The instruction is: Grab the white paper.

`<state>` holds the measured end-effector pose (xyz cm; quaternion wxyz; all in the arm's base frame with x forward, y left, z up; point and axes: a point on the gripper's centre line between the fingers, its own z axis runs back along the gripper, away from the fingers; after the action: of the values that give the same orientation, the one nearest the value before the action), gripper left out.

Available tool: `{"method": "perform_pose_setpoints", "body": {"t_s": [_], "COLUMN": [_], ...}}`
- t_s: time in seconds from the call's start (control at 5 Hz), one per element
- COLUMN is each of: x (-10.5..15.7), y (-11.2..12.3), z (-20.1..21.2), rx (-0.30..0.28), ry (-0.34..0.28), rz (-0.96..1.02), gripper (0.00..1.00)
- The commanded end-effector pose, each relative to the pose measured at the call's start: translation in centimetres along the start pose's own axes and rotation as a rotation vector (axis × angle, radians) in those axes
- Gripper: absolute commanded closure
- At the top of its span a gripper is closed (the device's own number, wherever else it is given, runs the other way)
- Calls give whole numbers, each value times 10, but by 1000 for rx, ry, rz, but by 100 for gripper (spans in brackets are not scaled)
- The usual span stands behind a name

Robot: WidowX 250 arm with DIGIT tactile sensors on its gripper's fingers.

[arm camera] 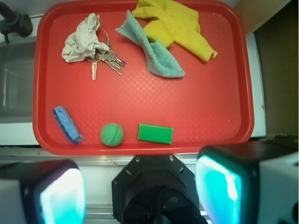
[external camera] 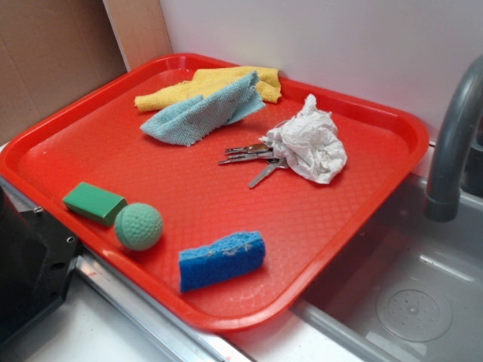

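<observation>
The white paper (external camera: 308, 145) is a crumpled wad on the right side of the red tray (external camera: 68, 132), lying partly over a bunch of keys (external camera: 253, 158). In the wrist view the paper (arm camera: 80, 41) sits at the tray's far left corner. My gripper (arm camera: 140, 191) is open and empty, high above the tray's near edge (arm camera: 140, 148), far from the paper. Its two pads (arm camera: 63, 196) glow cyan and stand wide apart. The gripper does not show in the exterior view.
On the tray lie a light blue cloth (external camera: 202, 113) over a yellow cloth (external camera: 204, 83), a green block (external camera: 93, 202), a green ball (external camera: 139, 225) and a blue sponge (external camera: 222, 259). A grey faucet (external camera: 453, 143) and sink (external camera: 407, 302) stand to the right. A black robot base (external camera: 26, 264) is at the left.
</observation>
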<state>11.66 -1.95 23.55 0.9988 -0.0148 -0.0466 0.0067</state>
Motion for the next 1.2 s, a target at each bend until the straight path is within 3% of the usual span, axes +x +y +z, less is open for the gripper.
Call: {"method": "perform_pose_setpoints", "body": {"t_s": [0.0, 0.2, 0.4, 0.6, 0.8, 1.0], "x": [88, 129, 143, 164, 153, 142], "y": [-71, -89, -90, -101, -115, -119], "z": [-52, -93, -127, -166, -205, -230], "rx": [41, -7, -17, -14, -62, -28], "ry": [-113, -188, -183, -154, 4, 12], "rz": [-368, -514, -547, -587, -615, -560], "gripper": [0, 0, 0, 0, 0, 52]}}
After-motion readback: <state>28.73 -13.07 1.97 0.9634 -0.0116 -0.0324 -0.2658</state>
